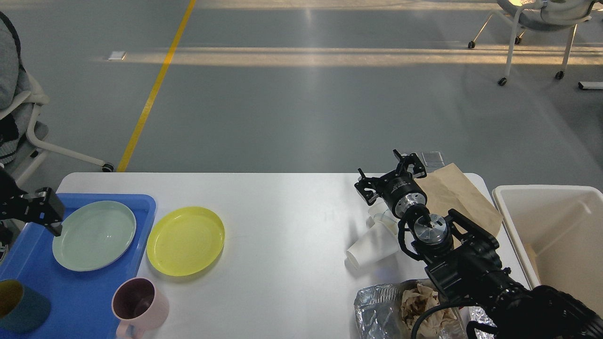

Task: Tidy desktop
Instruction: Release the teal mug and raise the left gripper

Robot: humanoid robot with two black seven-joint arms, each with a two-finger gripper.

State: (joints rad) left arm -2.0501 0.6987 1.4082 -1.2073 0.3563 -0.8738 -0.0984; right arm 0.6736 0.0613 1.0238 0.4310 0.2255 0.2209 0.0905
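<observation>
Desktop (pixel 282 226) fills the near half of the view, white, cluttered at both ends. Left end: blue tray (pixel 94 301) with a green plate (pixel 94 235) and a teal cup (pixel 19 306) on it. Yellow plate (pixel 185 240) sits on bare desktop just beside the tray's right rim, pink mug (pixel 140 307) near of it.

Right end: white paper cups (pixel 372 247) lying on their sides, brown paper bag (pixel 459 197) flat at the far right corner, foil tray (pixel 381 308) with crumpled paper at the near edge. Cream bin (pixel 551 226) stands just off the right edge.

My right gripper (pixel 391 176) hovers over the far end of the cups, fingers spread apart, holding nothing. My left gripper (pixel 40 212) is at the tray's far left corner, just beside the green plate; too dark and end-on, I can't tell if it's parted or closed.

Step in hand, my guess: left draws away after setting the teal cup on the tray. To take a paper cup well: come down straight over one cup only, close across its wall gently since thin paper crushes, lift clear of the bag before swinging right. The cups look nested or touching, so a drag could roll the other one.

No readable labels or writing anywhere.
</observation>
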